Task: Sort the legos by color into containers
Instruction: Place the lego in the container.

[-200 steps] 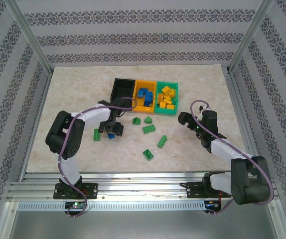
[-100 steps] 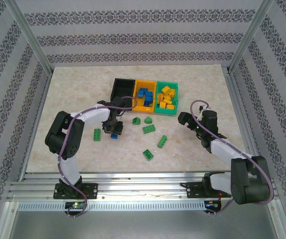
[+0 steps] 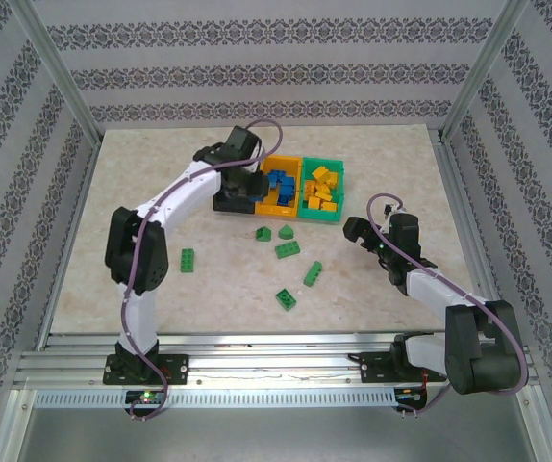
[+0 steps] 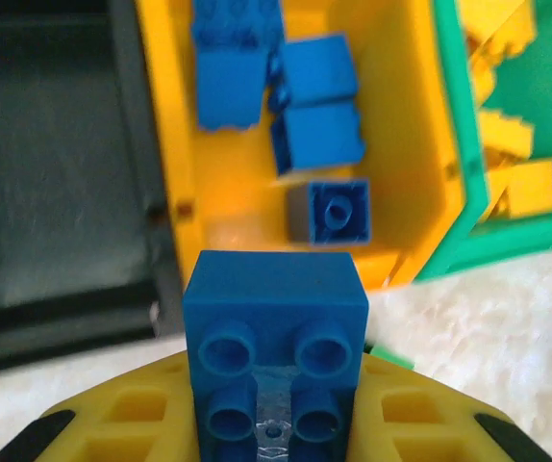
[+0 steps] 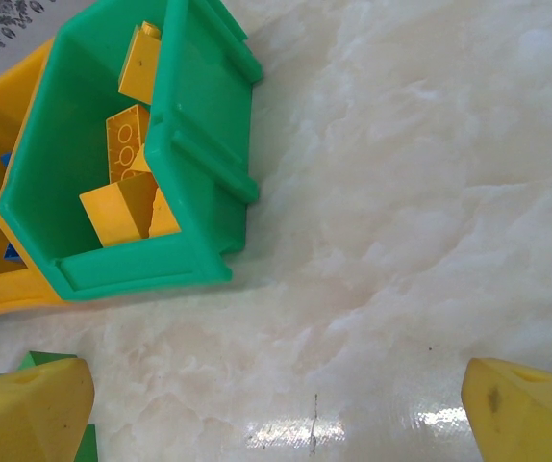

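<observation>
Hovering at the near wall of the orange-yellow open-topped plastic bin, the left claw was clamped on a small blue studded plastic brick, held above that bin's near rim and not yet released. Inside the orange-yellow bin lay a cluster of other blue bricks, at least four by the wrist view. The green plastic bin joined to its right side held a heap of yellow-orange bricks. The black plastic bin joined to its left side looked bare in the part that could be seen (the arm covered some of it from above).

On the pale marbled table, every loose piece was green. Six green bricks were scattered on the near side of the orange-yellow bin, one of them well off to its near left. The right claw hung near and to the right of the orange-yellow bin, beyond the green one, its yellow fingers spread wide with nothing between them.

By my reckoning the blues and yellows were all but sorted, the held brick being the last blue to drop. The greens were wholly undone, and the black bin seemed their only free home, so roughly a third of the work remained.
</observation>
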Tool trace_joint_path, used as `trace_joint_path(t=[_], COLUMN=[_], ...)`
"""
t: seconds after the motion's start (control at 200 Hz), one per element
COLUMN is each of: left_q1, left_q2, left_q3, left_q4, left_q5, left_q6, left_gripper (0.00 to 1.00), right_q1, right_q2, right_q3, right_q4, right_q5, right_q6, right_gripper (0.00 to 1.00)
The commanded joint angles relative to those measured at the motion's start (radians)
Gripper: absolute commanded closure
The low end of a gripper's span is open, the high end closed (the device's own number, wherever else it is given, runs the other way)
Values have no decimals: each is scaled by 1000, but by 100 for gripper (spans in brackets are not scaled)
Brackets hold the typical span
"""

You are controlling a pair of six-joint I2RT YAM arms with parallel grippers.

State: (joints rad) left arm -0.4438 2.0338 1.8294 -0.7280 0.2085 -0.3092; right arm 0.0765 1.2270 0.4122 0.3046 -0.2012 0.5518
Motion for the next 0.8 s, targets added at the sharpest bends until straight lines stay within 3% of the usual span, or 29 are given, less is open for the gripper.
trace_joint_path(t=[0.0, 0.1, 0.205, 0.245, 0.37, 0.63, 0.794], left_q1=[-6, -9, -18, -22, -26, -18, 15], left_q2=[115, 213, 283, 286, 218, -95, -290], left_q3=[150, 297, 421, 436, 342, -142, -421], left_q4=[-77, -132, -199, -214, -161, 169, 329], left_q5=[29, 34, 28, 15, -13, -42, -25], left_q6=[37, 51, 70, 79, 104, 111, 88], left_gripper=[86, 71, 44, 38, 34, 32, 33], right_q1=[11, 11, 12, 14, 27, 138, 311], right_q2=[2, 0, 1, 2, 8, 64, 80], right_q3=[28, 27, 29, 30, 41, 117, 76], right_q4=[21, 22, 22, 22, 18, -52, -81], right_q5=[-12, -10, -11, -12, -29, -55, 33], right_q6=[7, 7, 7, 6, -5, -62, -14], right_gripper=[2, 2, 2, 2, 2, 2, 6])
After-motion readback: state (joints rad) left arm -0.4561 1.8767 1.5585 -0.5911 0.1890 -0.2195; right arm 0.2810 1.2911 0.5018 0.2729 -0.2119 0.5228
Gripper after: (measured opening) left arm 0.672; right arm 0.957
